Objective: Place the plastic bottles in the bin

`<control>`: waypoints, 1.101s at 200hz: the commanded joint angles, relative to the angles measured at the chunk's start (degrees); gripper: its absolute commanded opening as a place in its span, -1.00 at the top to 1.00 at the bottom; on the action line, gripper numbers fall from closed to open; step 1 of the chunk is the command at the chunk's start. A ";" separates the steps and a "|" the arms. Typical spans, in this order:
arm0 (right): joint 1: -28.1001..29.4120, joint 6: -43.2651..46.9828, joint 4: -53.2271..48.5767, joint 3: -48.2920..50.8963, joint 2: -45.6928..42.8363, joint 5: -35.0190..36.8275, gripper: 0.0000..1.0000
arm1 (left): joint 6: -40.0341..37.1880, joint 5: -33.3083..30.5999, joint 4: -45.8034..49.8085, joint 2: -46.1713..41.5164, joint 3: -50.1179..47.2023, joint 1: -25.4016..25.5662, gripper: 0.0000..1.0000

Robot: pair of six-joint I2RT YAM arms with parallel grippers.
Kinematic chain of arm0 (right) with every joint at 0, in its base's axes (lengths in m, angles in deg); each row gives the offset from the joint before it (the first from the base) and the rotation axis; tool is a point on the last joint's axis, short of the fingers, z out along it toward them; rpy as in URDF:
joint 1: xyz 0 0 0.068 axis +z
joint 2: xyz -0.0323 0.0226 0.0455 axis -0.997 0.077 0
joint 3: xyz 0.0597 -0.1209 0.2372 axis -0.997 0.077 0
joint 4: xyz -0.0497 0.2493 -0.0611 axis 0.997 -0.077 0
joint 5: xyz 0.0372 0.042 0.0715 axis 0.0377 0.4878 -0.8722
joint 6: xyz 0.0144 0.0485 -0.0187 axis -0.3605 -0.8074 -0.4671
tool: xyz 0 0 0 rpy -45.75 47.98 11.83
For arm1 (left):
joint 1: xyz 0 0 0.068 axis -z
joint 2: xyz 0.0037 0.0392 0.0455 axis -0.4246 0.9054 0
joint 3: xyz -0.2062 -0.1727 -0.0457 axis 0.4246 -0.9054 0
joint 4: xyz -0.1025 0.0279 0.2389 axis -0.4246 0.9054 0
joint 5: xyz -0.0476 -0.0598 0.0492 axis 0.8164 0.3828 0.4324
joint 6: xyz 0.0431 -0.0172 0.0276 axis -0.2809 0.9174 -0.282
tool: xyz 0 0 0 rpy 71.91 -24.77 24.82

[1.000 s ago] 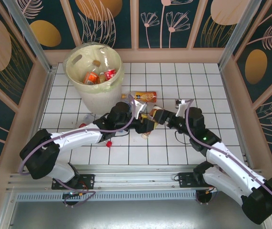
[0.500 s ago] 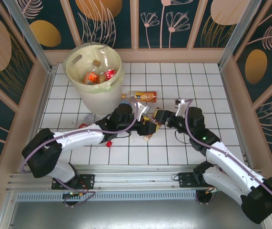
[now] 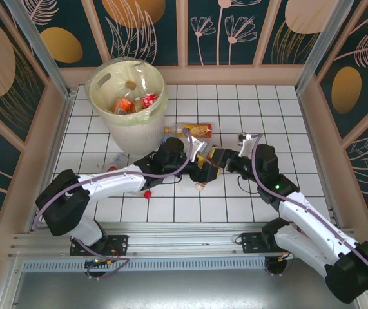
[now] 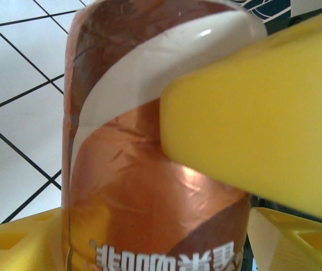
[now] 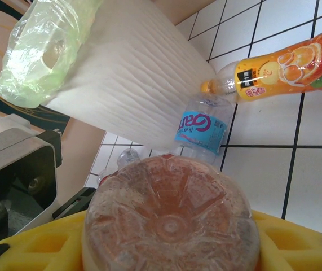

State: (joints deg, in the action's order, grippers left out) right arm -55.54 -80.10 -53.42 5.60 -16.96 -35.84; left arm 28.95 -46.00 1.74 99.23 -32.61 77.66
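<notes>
A brown-and-orange labelled plastic bottle (image 3: pixel 202 174) hangs over the tiles at mid-table, cap downward. My right gripper (image 3: pixel 214 158) is shut on it; its ribbed base (image 5: pixel 171 217) sits between the yellow fingers (image 5: pixel 42 251). My left gripper (image 3: pixel 199 156) is open, its fingers (image 4: pixel 14 243) straddling the same bottle (image 4: pixel 149 186) just under the right gripper's finger, a thin gap on one side. The cream bin (image 3: pixel 129 132) stands at the back left with several bottles (image 3: pixel 134 102) inside. An orange bottle (image 3: pixel 195 130) lies on the tiles behind the grippers.
A blue-labelled bottle (image 5: pixel 201 127) lies against the bin wall (image 5: pixel 132 73), next to the orange bottle (image 5: pixel 285 63). A clear bottle (image 3: pixel 120 159) with a red cap (image 3: pixel 147 193) lies by the left arm. Frame posts and panelled walls enclose the table.
My left gripper has moved right and opened wider around the bottle held by the right gripper. The right gripper and bottle stayed put.
</notes>
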 commanded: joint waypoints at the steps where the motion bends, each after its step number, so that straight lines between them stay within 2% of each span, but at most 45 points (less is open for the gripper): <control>1: -0.41 1.48 1.26 0.77 -1.10 -1.23 -0.03 | -1.19 1.17 0.85 0.81 2.13 0.38 -0.36; 11: -0.42 1.59 1.01 0.77 -1.24 -1.06 -0.03 | -1.28 1.05 0.85 0.73 2.36 0.37 -0.25; 62: -0.51 1.87 0.59 0.78 -1.37 -1.23 -0.06 | -1.81 0.91 2.18 1.21 3.02 0.38 0.02; 106: -0.82 2.51 -1.50 -0.06 -2.90 0.19 -0.54 | -1.71 -2.52 5.11 0.12 3.05 0.38 0.02; 145: -0.99 6.20 -12.41 -4.70 -8.84 4.93 -0.83 | -2.34 -4.52 9.43 0.70 7.45 0.29 -0.05; 175: -1.13 10.48 -20.81 -8.44 -14.99 7.64 -0.98 | -2.69 -5.25 12.55 2.18 10.54 -0.17 -0.06; 220: -1.13 17.51 -32.04 -14.39 -21.44 8.42 -0.98 | -2.77 -5.42 16.95 4.19 16.55 -2.11 -0.07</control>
State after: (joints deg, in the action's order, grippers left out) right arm -56.31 -68.45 -76.61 -5.22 -36.02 -29.06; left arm 27.58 -50.37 14.91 102.34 -20.06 76.98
